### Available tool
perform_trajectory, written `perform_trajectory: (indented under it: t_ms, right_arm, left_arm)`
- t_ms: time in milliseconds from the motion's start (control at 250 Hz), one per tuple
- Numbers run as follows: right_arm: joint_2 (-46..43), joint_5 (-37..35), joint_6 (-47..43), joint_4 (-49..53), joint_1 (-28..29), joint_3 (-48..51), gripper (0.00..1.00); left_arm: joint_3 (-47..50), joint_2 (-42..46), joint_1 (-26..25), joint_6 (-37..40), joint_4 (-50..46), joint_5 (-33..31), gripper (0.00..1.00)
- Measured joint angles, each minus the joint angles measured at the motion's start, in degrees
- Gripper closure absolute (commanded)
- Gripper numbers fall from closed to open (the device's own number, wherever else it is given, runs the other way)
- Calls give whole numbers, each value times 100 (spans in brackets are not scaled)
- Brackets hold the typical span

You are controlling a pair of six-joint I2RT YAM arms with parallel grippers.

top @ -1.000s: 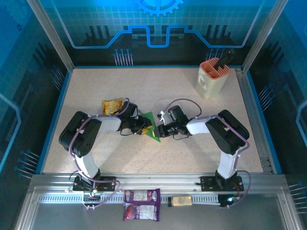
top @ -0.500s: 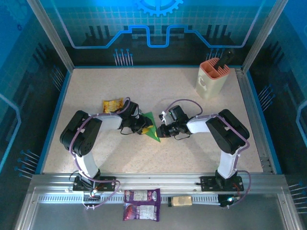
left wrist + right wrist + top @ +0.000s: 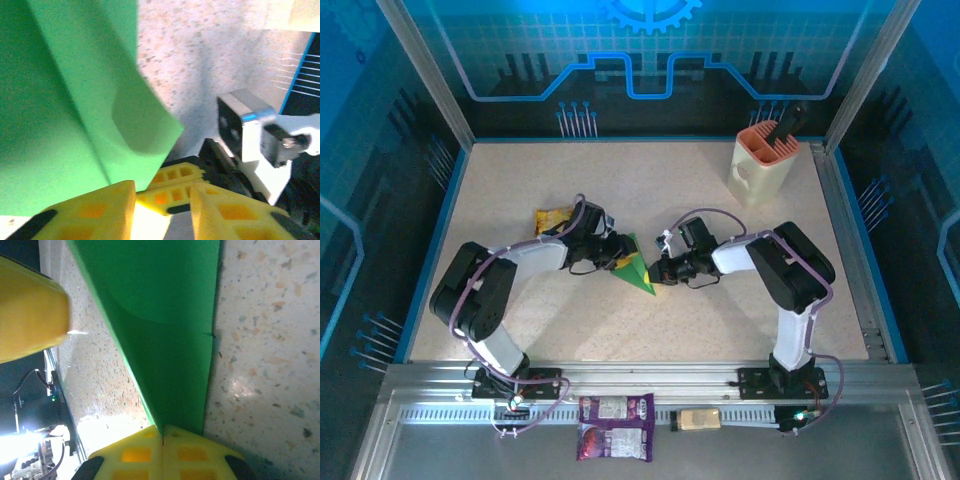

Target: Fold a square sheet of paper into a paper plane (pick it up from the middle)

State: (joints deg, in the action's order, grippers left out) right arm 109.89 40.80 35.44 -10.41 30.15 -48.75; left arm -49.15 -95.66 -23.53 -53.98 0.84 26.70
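Near the middle of the table [image 3: 720, 310], the creased green paper [image 3: 636, 271] is laid as a narrow wedge, flanked by both grippers so that, it is judged, one side can be steadied while the other is worked. The right gripper [image 3: 657, 272] is clamped on the paper's edge, its fingers [image 3: 135, 455] pressed together, likely to pin a crease. The left gripper [image 3: 617, 258] is held at the left edge, fingers [image 3: 85, 215] apart, nothing clamped.

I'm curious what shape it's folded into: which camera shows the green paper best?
Top external: the green paper shows its pointed wedge outline on the table. The wrist views sit too close, with cropped green flaps and a crease.
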Motion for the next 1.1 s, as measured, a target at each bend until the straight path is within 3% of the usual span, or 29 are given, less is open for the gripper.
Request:
perform_trajectory:
  t_ms: [184,392,907,1099]
  right_arm:
    - [35,70,81,-33,-26,-2,94]
    - [61,136,107,-31,-57,-13,94]
    - [87,173,127,31,-68,-50,93]
    - [94,205,149,81,-72,-85,87]
  left_arm:
    - [61,-90,0,-9,501,205,89]
    - [68,-584,20,-157,1040,516,98]
    - [219,-863,131,-181,1346,616,100]
    - [216,-931,136,-181,1362,616,100]
